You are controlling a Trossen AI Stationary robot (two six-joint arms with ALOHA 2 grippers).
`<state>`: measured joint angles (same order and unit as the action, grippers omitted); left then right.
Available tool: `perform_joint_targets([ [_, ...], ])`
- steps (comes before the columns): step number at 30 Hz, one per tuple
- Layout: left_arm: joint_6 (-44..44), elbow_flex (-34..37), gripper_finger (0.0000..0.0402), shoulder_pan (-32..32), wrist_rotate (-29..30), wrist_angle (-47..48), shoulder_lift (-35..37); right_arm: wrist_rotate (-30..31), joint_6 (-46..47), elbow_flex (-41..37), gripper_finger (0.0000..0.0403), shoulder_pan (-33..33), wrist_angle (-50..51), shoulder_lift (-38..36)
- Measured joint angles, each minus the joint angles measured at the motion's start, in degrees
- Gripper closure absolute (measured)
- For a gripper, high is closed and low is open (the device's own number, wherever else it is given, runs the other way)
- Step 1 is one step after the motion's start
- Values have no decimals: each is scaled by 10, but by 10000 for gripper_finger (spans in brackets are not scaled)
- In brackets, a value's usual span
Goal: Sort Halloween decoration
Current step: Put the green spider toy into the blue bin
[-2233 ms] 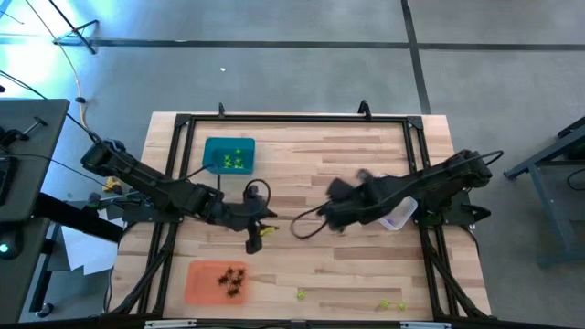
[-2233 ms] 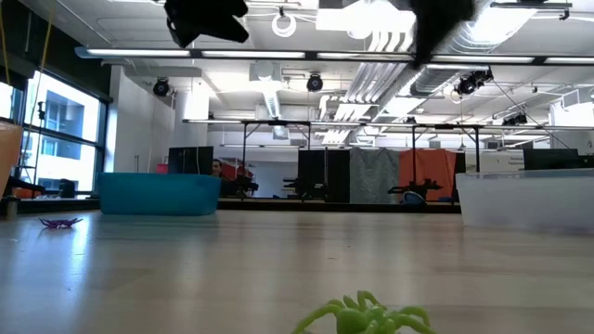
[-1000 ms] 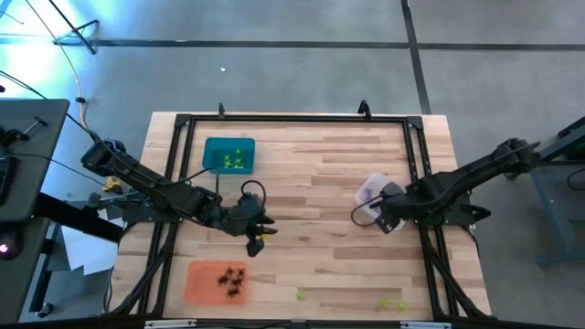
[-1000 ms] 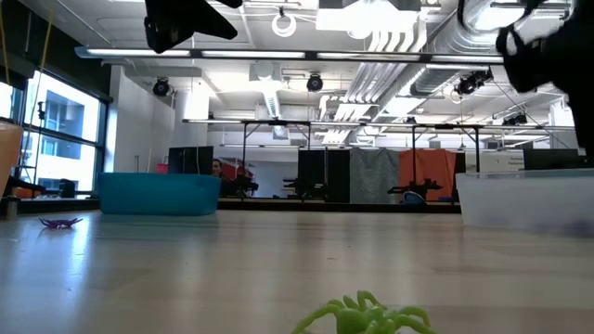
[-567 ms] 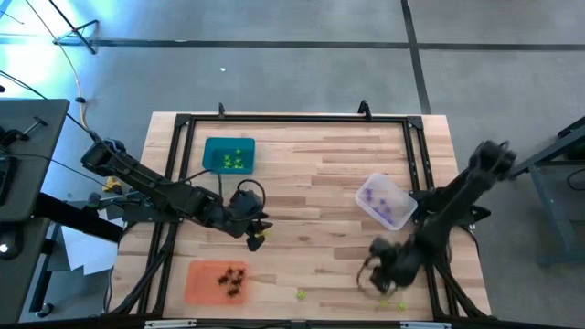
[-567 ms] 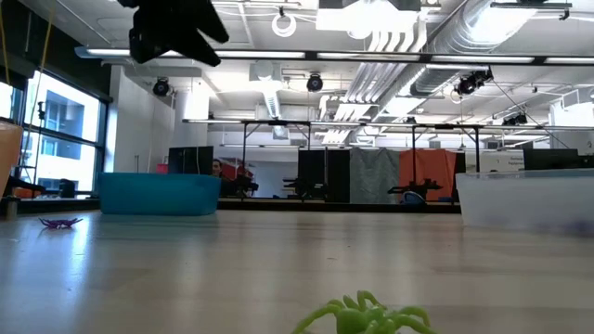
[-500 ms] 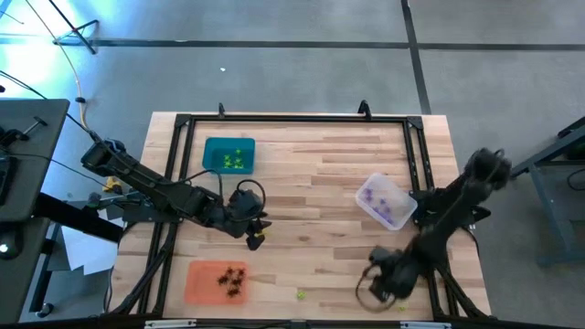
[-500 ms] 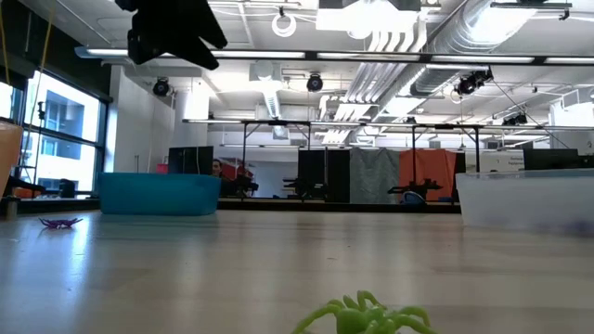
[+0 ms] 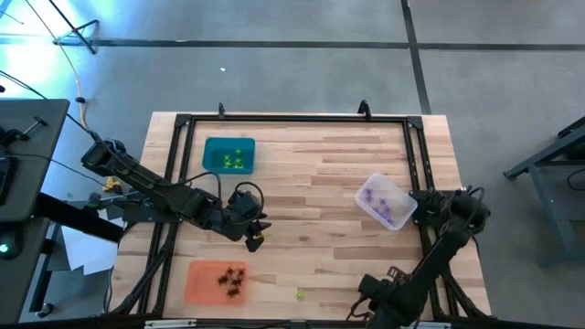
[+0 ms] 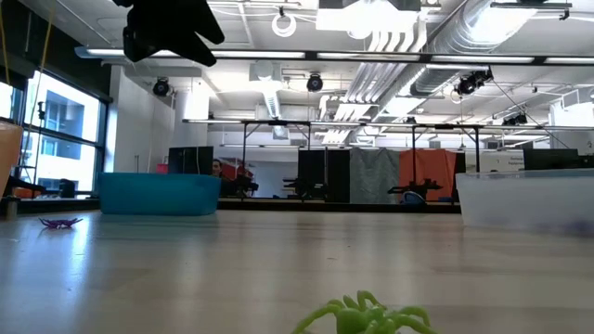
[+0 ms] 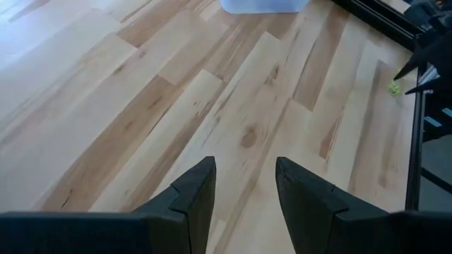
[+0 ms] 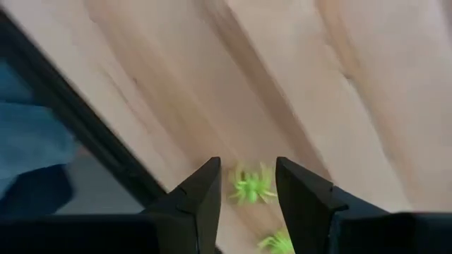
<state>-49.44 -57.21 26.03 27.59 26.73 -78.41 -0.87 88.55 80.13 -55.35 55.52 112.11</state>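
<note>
My right gripper (image 9: 377,309) (image 12: 247,169) points down at the table's near right edge, open, its fingers on either side of a yellow-green spider (image 12: 248,187) that lies on the wood below; I see no touch. A second yellow-green spider (image 12: 277,243) lies just beside it. My left gripper (image 9: 254,239) (image 11: 244,169) hangs open over the left middle of the table with nothing between its fingers. Another yellow-green spider (image 9: 301,294) (image 10: 365,318) lies near the front edge, and a purple one (image 10: 59,222) lies at the left.
A teal tray (image 9: 228,155) with yellow-green pieces stands at the far left. An orange tray (image 9: 219,281) with black pieces is at the near left. A clear tray (image 9: 386,201) with purple pieces is at the right. A black frame rail (image 12: 85,134) runs along the table edge beside my right gripper.
My right gripper has swung from over the middle of the table toward the table's near edge and has sunk over the yellow-green spiders at the near right. My left gripper has stayed in place and has turned a little.
</note>
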Motion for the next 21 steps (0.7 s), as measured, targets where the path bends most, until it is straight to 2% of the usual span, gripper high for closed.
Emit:
perform_joint_targets([
  [2,-4,0,266,0,0,0,0,1,0,22,274,-6,25,18],
  [6,-13,0,266,1,0,0,0,-22,1,31,274,-15,13,45],
  [17,-14,0,266,2,0,0,0,-42,3,-23,274,-17,-18,51],
  [21,-14,0,266,3,0,0,0,-54,1,-37,293,-13,-34,51],
])
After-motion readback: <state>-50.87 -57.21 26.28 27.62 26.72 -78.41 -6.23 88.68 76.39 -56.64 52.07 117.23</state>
